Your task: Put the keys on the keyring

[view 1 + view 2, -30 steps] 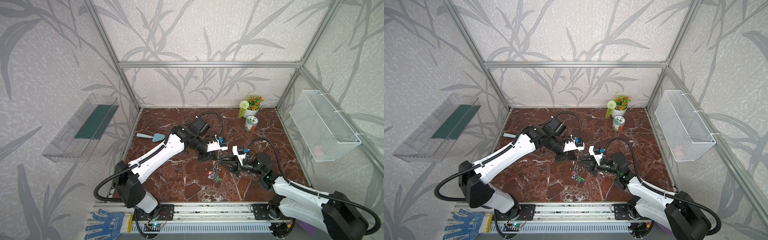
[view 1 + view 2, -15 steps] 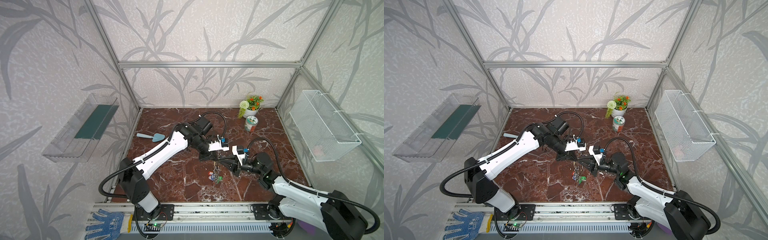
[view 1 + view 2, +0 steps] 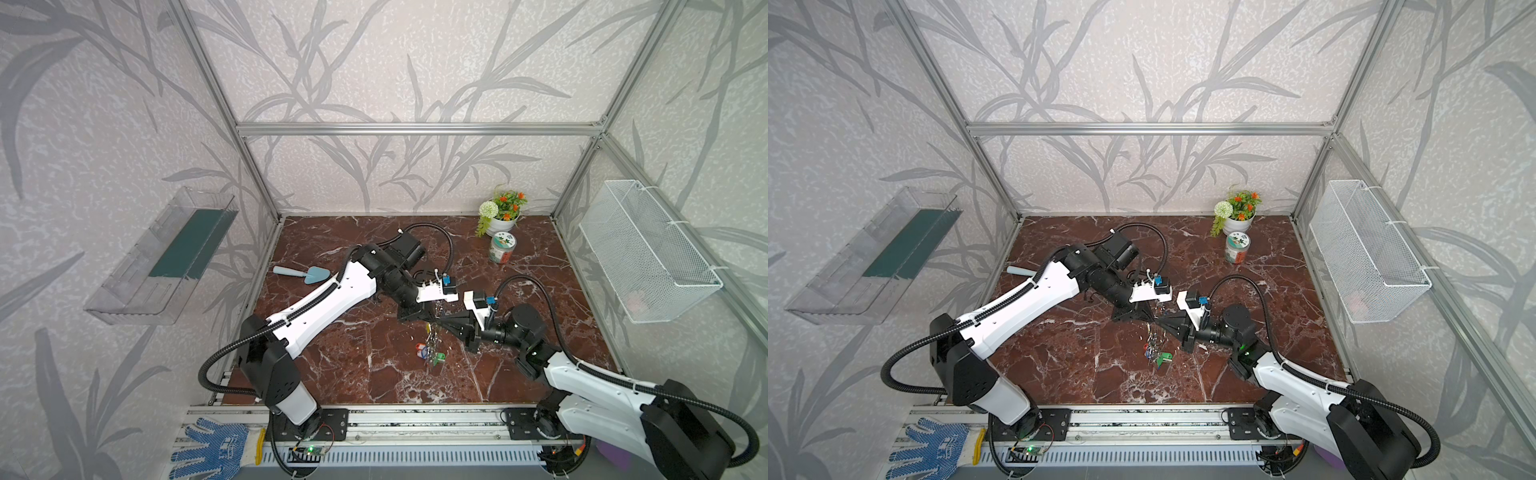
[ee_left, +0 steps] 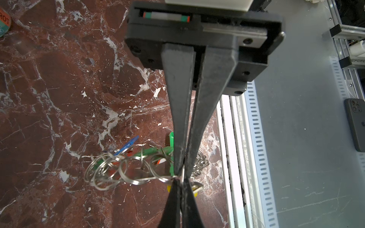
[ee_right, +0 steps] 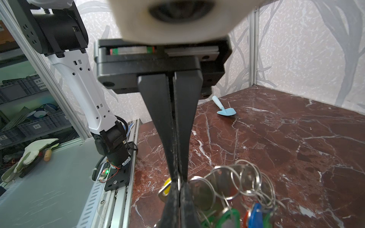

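Top views both show a little blue trowel (image 3: 305, 274) lying alone at the left back of the marble worktop (image 3: 353, 365). Further along, over the middle, the left hand (image 3: 431, 319) is clenched on the thin grey wire of the keyring (image 3: 432, 337). The bunch hangs straight down from it, with green, blue and red tags low by the marble. The left wrist view shows that grip plainly: both fingers (image 4: 177, 118) are pressed together on the wire, and split rings are strung off to one side. The keys (image 5: 166, 185) sit right at the pinch, their yellow tag showing just behind the fingertips. Meeting the left hand tip to tip is the right hand (image 5: 178, 177), also clenched tight on thin wire at that same spot. Whether that wire is the hoop or the keys' own small ring I cannot tell. Off at the right back stand a tin (image 3: 502, 248) and a flower pot (image 3: 500, 216).
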Tool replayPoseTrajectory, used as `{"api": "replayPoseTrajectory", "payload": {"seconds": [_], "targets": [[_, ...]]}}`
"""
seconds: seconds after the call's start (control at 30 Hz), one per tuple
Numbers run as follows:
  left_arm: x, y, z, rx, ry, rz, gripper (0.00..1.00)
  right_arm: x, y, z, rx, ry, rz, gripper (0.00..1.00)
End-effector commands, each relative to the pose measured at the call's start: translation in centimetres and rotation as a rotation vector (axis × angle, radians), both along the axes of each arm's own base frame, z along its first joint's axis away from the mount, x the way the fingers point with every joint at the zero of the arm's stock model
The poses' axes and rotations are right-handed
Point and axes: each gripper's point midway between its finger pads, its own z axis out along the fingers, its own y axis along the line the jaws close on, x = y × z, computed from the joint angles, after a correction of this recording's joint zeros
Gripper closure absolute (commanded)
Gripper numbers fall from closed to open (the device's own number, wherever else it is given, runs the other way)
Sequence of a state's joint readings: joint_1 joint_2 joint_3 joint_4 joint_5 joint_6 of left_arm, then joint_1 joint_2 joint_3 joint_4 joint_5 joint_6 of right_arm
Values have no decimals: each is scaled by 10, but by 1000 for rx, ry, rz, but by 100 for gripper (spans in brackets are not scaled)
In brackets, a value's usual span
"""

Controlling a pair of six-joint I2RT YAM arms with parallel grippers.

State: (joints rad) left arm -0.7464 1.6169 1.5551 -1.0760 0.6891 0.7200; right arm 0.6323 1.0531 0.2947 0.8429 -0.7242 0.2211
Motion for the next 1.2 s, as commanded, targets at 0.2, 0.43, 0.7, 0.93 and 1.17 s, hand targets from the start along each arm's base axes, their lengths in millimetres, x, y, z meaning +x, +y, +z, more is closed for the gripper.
{"api": "replayPoseTrajectory", "payload": {"seconds": [0.2, 0.43, 0.7, 0.93, 1.17], "targets": [[11, 2, 30, -142, 45, 127, 82, -1, 2, 16, 36, -42, 9, 100], [38, 15, 35, -431, 69, 423, 58, -2, 2, 17, 41, -44, 15, 100], [16, 36, 9, -556, -101, 399, 46, -4, 3, 18, 50, -37, 26, 100], [11, 14, 3, -583, -88, 280, 47, -4, 3, 18, 54, -34, 33, 100], [-9, 3, -10, -535, 0, 165, 57, -4, 2, 19, 52, -41, 28, 100]]}}
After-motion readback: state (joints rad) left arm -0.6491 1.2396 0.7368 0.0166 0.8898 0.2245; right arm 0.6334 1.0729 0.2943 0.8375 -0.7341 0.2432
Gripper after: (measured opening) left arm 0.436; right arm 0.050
